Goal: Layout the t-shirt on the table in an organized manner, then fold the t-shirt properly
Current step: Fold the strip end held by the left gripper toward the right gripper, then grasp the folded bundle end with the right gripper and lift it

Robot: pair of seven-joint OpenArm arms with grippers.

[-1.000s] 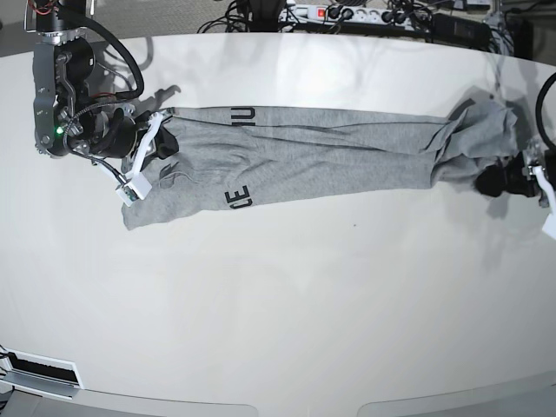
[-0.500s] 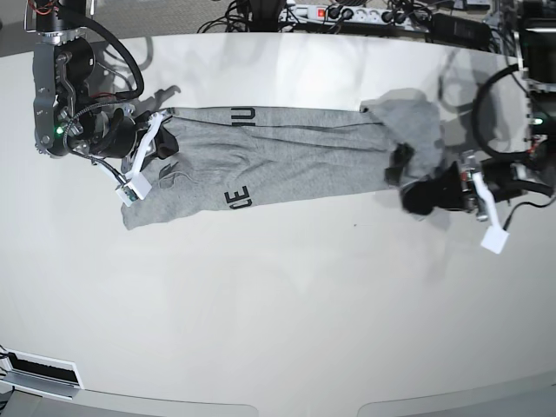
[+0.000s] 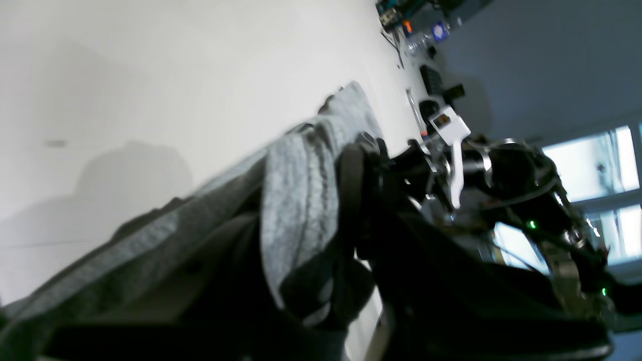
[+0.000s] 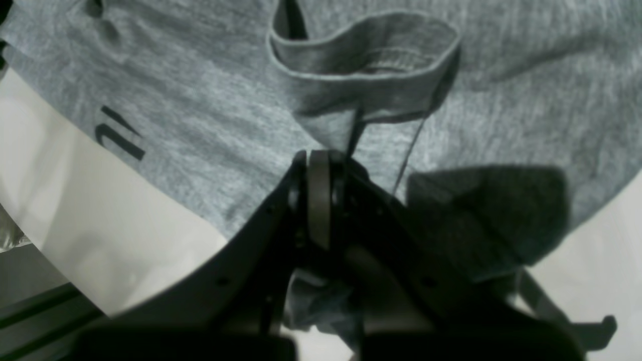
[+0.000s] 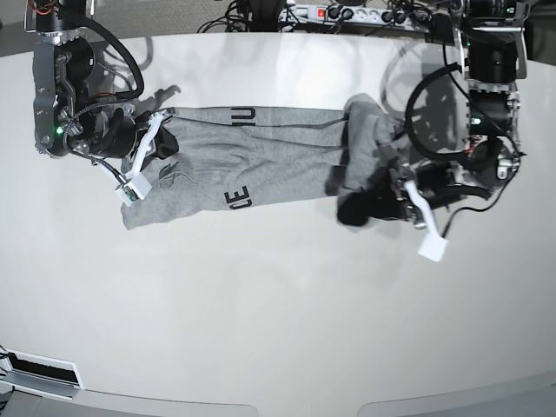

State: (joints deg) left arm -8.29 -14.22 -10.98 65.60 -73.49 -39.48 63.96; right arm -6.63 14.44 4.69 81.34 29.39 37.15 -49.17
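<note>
The heather-grey t-shirt (image 5: 278, 161) lies as a long band across the far half of the white table (image 5: 278, 304), with black lettering (image 5: 239, 198) showing. At the band's left end my right gripper (image 5: 161, 149) is shut on the fabric; the right wrist view shows its fingertips (image 4: 318, 165) pinching a fold below a hem loop (image 4: 361, 65). My left gripper (image 5: 360, 208) is shut on the shirt's other end, which is lifted and doubled back over the body. In the left wrist view, bunched fabric (image 3: 296, 200) sits clamped in the dark jaws.
A power strip and tangled cables (image 5: 347, 16) run along the table's far edge. White tags hang from both grippers (image 5: 433, 248) (image 5: 135, 187). A vented panel (image 5: 39, 373) sits at the front left corner.
My left gripper has carried the shirt's right end well to the left, lifting it and doubling it over the body. The right gripper and the left end have not moved.
</note>
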